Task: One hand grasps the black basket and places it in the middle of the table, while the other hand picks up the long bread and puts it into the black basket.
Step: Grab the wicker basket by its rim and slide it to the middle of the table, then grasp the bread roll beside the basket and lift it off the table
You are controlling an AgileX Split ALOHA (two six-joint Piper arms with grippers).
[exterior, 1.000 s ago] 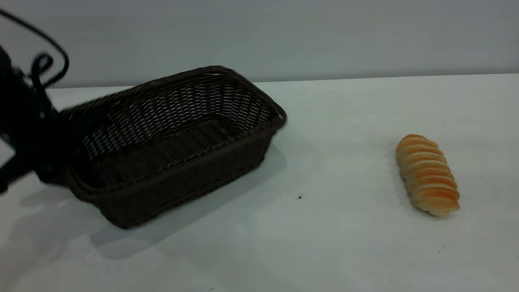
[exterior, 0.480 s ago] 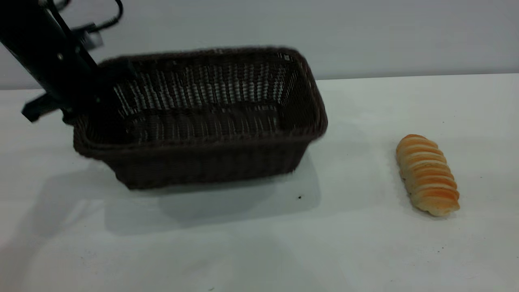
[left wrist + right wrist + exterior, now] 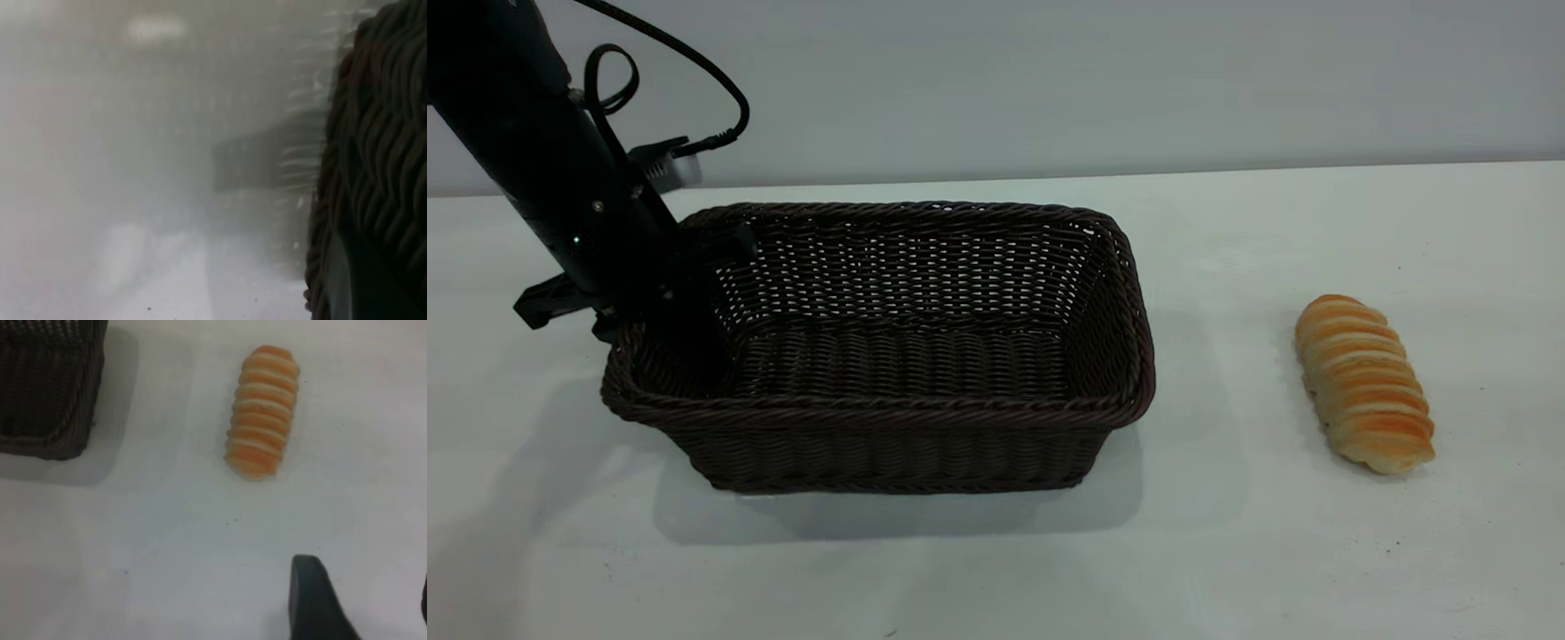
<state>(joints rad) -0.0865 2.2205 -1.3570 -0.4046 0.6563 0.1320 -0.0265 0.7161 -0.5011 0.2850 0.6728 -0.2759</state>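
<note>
The black basket (image 3: 889, 356) stands level on the white table (image 3: 1227, 551), left of the middle. My left gripper (image 3: 660, 322) is shut on the rim at the basket's left end, one finger inside and one outside. In the left wrist view the braided rim (image 3: 373, 167) fills one side close up. The long bread (image 3: 1365, 382) lies ridged side up on the table to the right, apart from the basket. In the right wrist view the bread (image 3: 261, 410) lies ahead of my open, empty right gripper (image 3: 367, 603), which hovers above the table. A basket corner (image 3: 50, 387) shows there too.
A black cable (image 3: 694, 80) loops from the left arm above the basket's back left corner. A grey wall (image 3: 1049, 80) runs behind the table's far edge. Bare white table lies between basket and bread and in front of both.
The left arm swung the tilted, lifted basket rightward from the left edge and lowered it; it now sits level on the table. The bread has not moved.
</note>
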